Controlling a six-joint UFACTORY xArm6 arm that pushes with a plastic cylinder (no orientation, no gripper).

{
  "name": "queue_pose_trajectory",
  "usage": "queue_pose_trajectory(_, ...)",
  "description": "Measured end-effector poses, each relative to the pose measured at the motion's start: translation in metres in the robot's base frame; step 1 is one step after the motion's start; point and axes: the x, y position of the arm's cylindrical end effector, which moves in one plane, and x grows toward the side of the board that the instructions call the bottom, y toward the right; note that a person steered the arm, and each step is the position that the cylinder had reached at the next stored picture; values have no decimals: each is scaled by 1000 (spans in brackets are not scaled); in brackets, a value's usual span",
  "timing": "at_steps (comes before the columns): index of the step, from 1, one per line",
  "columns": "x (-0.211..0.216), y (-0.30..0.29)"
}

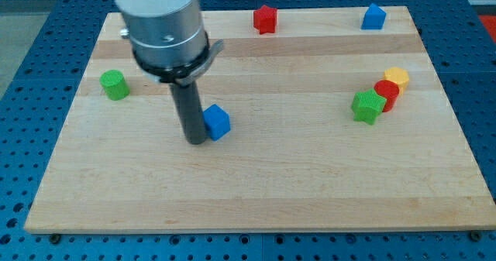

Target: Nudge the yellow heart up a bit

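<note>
Tool, my tip: plain rod, no jaws, pinching nothing, pressed against blue cube.
Yellow heart well apart at view's right on worktop, touching red block; green block beside.

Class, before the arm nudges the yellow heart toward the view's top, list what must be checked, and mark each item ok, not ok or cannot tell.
1. Yellow heart block in view: ok.
2. My tip below the heart, ready to push: not ok; it is far toward the view's left, beside the blue cube block.
3. Heart free of neighbours: not ok; the red block touches it.
4. Board space above the heart: ok.
5. Green block clear of the approach: cannot tell.
</note>
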Motion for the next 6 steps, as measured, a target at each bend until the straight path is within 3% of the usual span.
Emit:
queue_pose_trajectory(2,-43,29)
queue_pose_trajectory(4,-48,97)
queue_pose_trajectory(6,-83,106)
